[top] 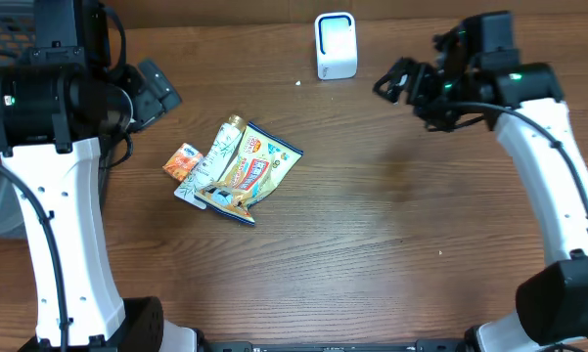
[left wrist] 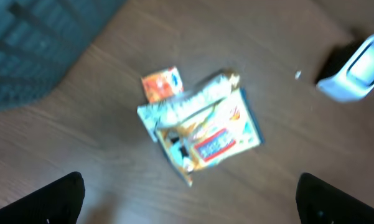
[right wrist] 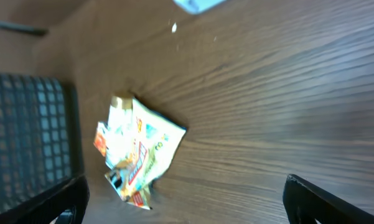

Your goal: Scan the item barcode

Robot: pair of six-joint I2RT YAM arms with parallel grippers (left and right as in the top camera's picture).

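Overhead, we see a wooden table (top: 391, 225) with a dark mesh basket (right wrist: 25, 137) at its left edge. We note the left gripper (top: 158, 90) raised over the left rear, its jaws spread fully and holding nothing. The right gripper (top: 396, 80), likewise wide and empty, hangs over the right rear. A snack packet and a white capped tube lie in an overlapping heap left of centre, clear of both grippers. A white scanner (top: 335, 45) stands near the rear edge, well apart from them. A small orange packet (top: 183, 161) touches the heap's left side.
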